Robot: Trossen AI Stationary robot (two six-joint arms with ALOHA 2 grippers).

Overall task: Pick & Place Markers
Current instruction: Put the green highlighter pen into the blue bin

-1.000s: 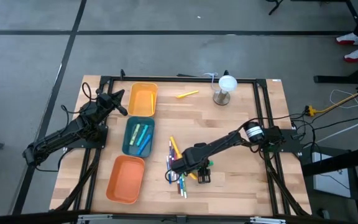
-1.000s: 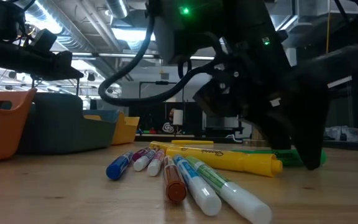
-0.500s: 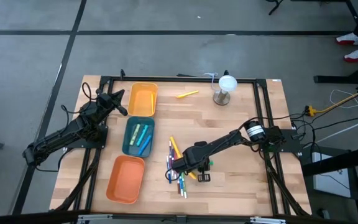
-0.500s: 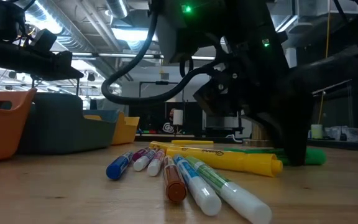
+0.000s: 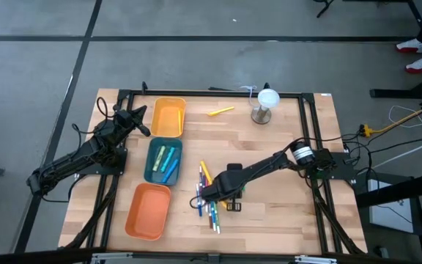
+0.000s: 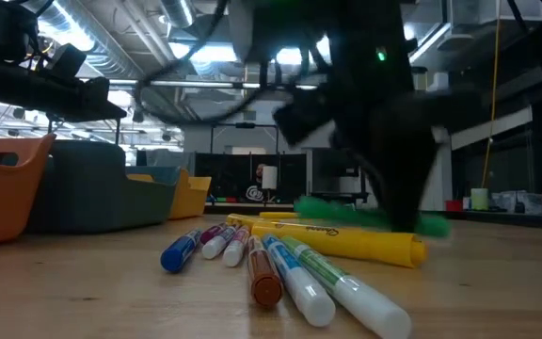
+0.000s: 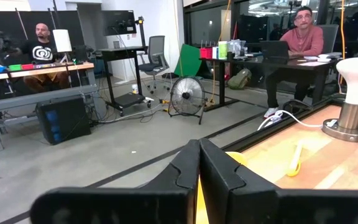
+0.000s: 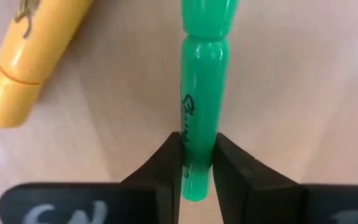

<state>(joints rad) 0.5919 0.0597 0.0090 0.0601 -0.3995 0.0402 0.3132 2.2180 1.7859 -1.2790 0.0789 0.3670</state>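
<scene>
Holding a green marker [image 8: 199, 134] tight between its two dark fingers [image 8: 164, 163], the right gripper [image 5: 226, 192] hangs just over the pile of markers [image 5: 209, 199] near the middle of the table [image 5: 284, 213]. The fingers press on both sides of the green marker close to one end, and most of its body sticks out past the fingertips. In the low view the green marker [image 6: 370, 216] is up off the wood, lying almost flat, with the dark gripper above it. A fat yellow marker [image 8: 27, 53] lies on the table just beside the green one, off to one side of the fingers, not touching them. In the low view the yellow marker [image 6: 346, 241] lies under the green one, and more markers in blue, purple, red and light blue fan out in front of it. The left gripper [image 5: 141, 120] waits well apart, next to the yellow tray [image 5: 168, 117], with its fingers [image 7: 185, 171] pressed together on nothing. A teal tray [image 5: 164, 161] holds some markers already, and an orange tray [image 5: 149, 210] sits beside it. One more yellow marker [image 5: 220, 111] lies alone near a white lamp [image 5: 266, 105], far from both grippers.
</scene>
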